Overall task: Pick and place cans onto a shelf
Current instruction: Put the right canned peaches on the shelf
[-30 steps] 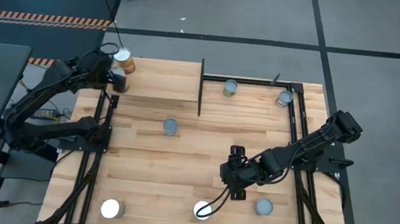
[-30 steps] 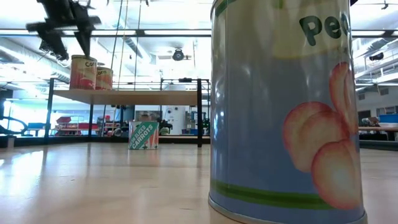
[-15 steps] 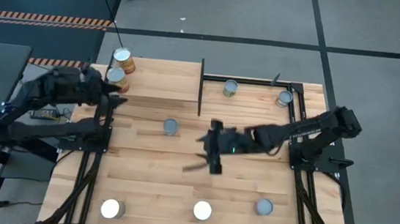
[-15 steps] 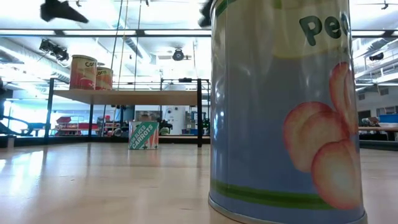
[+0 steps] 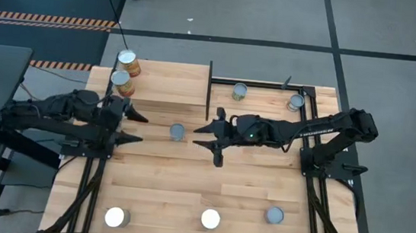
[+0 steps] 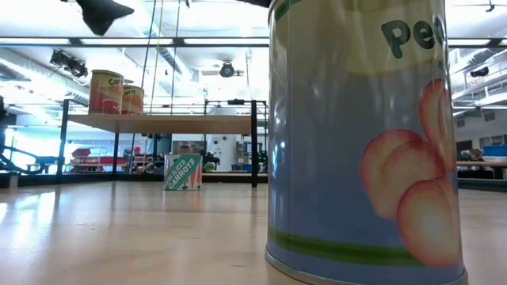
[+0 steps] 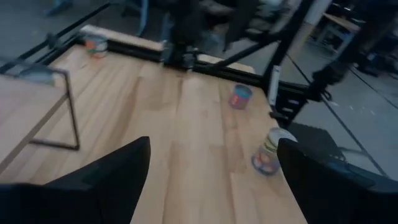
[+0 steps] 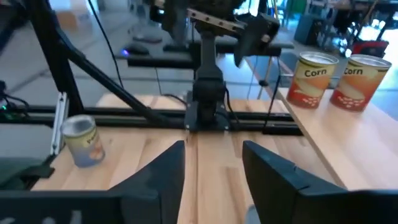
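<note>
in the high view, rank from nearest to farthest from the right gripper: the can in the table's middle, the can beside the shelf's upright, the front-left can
Measured from the right gripper:
1. middle can, just to its left.
2. can beside the upright, at the back.
3. front-left can, in the near left corner.

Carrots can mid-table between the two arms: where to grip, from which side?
Grip the carrots can across its round side wall, coming straight down from above. It stands upright, apart from other cans. The right gripper, jaws open, is beside it; the left gripper is open too.

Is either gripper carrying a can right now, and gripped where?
No. The left gripper and the right gripper are both open and empty, either side of the carrots can on the table.
</note>
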`<action>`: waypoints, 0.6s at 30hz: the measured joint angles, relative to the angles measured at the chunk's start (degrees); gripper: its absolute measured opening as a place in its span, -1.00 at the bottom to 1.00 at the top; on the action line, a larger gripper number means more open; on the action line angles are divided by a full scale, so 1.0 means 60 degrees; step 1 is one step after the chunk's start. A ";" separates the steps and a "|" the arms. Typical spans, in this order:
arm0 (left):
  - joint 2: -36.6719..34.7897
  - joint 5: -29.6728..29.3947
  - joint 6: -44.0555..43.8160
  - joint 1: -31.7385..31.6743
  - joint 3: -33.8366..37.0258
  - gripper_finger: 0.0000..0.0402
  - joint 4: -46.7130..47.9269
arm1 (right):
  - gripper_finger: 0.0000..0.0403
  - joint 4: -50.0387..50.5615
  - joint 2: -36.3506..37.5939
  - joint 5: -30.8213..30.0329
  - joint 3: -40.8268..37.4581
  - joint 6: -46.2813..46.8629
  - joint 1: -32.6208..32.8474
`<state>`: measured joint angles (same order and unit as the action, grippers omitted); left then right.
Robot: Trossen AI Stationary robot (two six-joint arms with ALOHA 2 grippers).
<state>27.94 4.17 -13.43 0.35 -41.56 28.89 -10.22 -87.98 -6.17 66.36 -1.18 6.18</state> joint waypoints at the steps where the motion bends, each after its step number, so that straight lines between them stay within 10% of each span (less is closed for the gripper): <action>1: -0.0030 -0.0095 0.0108 0.0171 -0.0003 0.78 -0.0086 | -0.20 -0.0514 0.0003 0.0032 -0.0266 0.0054 -0.0061; 10: -0.0105 -0.0314 0.0229 0.0632 -0.0007 0.78 0.0393 | -0.32 -0.1926 0.0013 -0.0359 -0.1365 0.0944 -0.0279; 18: -0.0067 -0.0165 -0.0695 0.1114 -0.0004 0.78 0.3312 | -0.39 0.5701 0.0381 -0.1932 0.1302 0.2250 -0.0087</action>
<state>27.54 3.18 -17.60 7.03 -41.58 48.77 23.99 -85.70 -17.76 74.17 12.32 5.66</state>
